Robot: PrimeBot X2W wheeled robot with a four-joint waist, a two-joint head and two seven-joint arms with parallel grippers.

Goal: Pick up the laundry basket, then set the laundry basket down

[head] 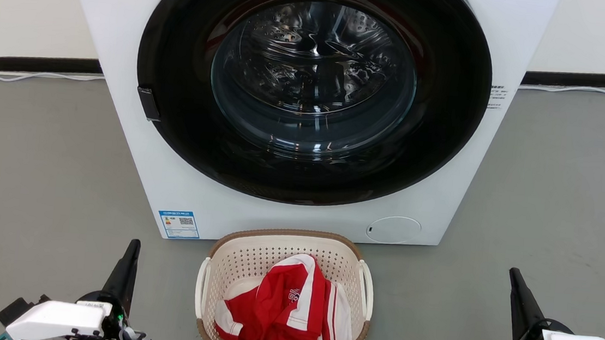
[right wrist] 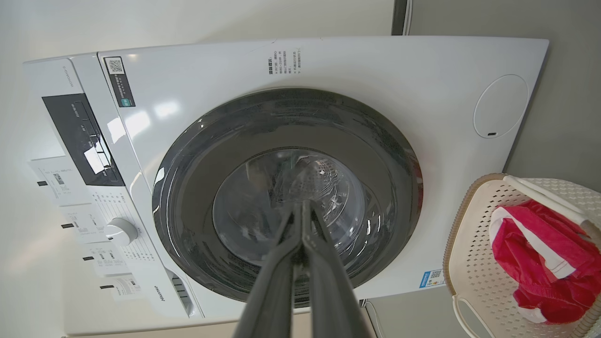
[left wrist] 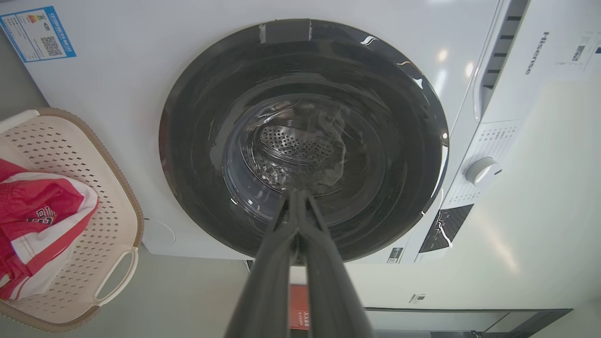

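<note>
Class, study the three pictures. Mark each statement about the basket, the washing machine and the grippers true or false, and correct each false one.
1. The laundry basket stands on the floor just in front of the washing machine. True.
2. The basket is empty. False: a red and white garment lies in it.
3. The left gripper grips one of the basket's handles. False: it is shut on nothing and is clear of the basket.
4. The right gripper is shut. True.
5. The washing machine's door hangs open. False: the round door is closed.
</note>
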